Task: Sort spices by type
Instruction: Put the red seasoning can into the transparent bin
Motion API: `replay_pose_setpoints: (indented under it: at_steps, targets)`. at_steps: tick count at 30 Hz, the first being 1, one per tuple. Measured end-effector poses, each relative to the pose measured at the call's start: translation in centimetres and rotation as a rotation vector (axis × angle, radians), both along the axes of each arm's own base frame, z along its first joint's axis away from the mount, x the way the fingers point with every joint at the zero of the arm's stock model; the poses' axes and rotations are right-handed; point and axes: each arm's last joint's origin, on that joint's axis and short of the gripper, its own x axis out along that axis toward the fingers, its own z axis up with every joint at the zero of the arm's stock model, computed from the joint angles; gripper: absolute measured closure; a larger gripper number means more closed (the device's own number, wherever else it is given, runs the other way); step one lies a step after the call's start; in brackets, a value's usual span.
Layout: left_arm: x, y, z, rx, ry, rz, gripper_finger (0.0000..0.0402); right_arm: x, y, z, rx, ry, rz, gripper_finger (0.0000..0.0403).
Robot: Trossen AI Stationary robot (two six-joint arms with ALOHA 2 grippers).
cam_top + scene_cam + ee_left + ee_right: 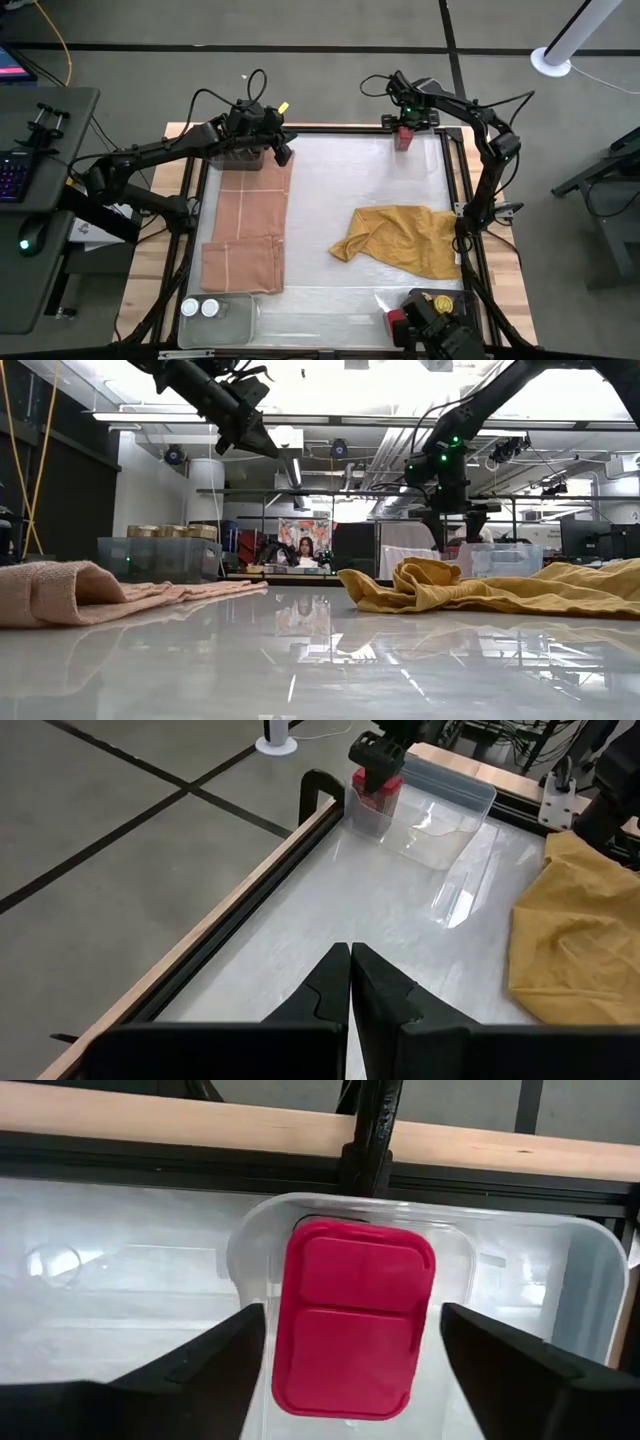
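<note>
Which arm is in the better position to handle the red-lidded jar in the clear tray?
Right, probably. The right gripper hangs open directly over the red-lidded jar; the left gripper is shut, across the table.

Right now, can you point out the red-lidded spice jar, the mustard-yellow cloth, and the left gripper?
red-lidded spice jar [352, 1318]: right wrist view, centre of its red lid.
mustard-yellow cloth [405, 238]: high view, middle of the crumpled fabric.
left gripper [351, 970]: left wrist view, between the closed fingertips.
</note>
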Motion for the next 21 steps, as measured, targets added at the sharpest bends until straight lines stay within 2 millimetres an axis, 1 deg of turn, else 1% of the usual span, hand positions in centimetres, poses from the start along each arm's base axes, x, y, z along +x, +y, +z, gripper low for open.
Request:
replay_pose_setpoints:
  at_steps: [4, 8, 10, 16, 21]
  targets:
    - [0.0, 0.0, 0.0, 0.000, -0.001, 0.000, 0.0401, 0.1, 0.0, 0.0, 0.002, -0.003, 0.021, 0.0077]
    - [0.0, 0.0, 0.0, 0.000, 0.000, 0.000, 0.0401, 0.0, 0.2, 0.1, 0.021, 0.003, 0.070, 0.0071]
    - [0.0, 0.0, 0.0, 0.000, 0.000, -0.001, 0.0402, -0.1, 0.3, 0.6, 0.026, 0.013, 0.090, 0.0071]
    - [0.0, 0.0, 0.0, 0.000, 0.000, 0.000, 0.0402, -0.9, 1.4, 3.8, -0.049, -0.005, 0.179, 0.0070]
    - [0.0, 0.0, 0.0, 0.001, 0.001, -0.001, 0.0401, -1.8, 3.3, 7.1, -0.099, -0.085, 0.266, 0.0070]
